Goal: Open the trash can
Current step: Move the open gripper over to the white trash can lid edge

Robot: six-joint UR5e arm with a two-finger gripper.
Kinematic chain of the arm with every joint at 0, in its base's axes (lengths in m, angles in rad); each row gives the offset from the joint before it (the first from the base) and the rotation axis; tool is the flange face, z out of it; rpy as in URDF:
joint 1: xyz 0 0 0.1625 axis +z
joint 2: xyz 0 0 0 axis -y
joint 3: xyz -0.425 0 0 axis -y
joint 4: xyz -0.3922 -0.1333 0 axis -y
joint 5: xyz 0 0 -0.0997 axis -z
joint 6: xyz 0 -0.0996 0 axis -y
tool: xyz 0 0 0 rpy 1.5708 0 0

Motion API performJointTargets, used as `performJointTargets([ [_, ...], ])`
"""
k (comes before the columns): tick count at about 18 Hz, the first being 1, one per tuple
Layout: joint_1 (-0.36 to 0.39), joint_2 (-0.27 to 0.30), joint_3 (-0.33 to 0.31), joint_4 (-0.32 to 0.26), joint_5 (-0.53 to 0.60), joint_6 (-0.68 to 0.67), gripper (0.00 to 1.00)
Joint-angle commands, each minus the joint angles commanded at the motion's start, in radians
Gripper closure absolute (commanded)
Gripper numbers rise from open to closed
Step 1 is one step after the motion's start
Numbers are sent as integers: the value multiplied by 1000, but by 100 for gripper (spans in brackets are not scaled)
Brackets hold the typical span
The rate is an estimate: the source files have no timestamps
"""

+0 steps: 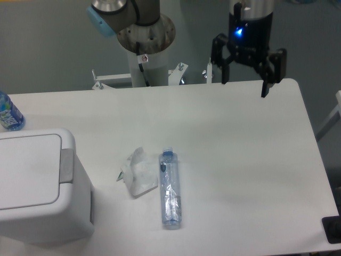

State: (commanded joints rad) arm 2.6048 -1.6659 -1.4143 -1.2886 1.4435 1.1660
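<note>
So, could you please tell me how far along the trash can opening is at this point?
Nothing looks done yet: the trash can sits with its flat lid down and grey push tab untouched. The claw hangs open and empty at the table's far edge, well away. Reaching the can and pressing the tab is all left.

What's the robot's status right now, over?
Gripper open, empty, high at the table's far edge. Trash can lid shut, grey push tab untouched. Plastic bottle and crumpled wrapper lie between.

Bare table (240, 138) lying between gripper (244, 80) and trash can (37, 186); empty bottle (170, 188) and crumpled plastic (139, 172) sitting just right of the can, partly blocking low approach.
</note>
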Motion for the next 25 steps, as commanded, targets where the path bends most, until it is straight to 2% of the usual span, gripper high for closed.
performJointTargets([
  [4, -64, -37, 32, 0, 5, -133, 0],
  [7, -156, -77, 35, 47, -26, -337, 0],
  [9, -192, -92, 32, 78, -44, -539, 0],
  [12, -242, -121, 35, 129, -174, -777, 0],
  [16, -282, -144, 35, 137, -299, -876, 0],
  [19, -313, -158, 34, 138, -311, -924, 0],
  [25, -348, -175, 35, 138, -313, -927, 0],
])
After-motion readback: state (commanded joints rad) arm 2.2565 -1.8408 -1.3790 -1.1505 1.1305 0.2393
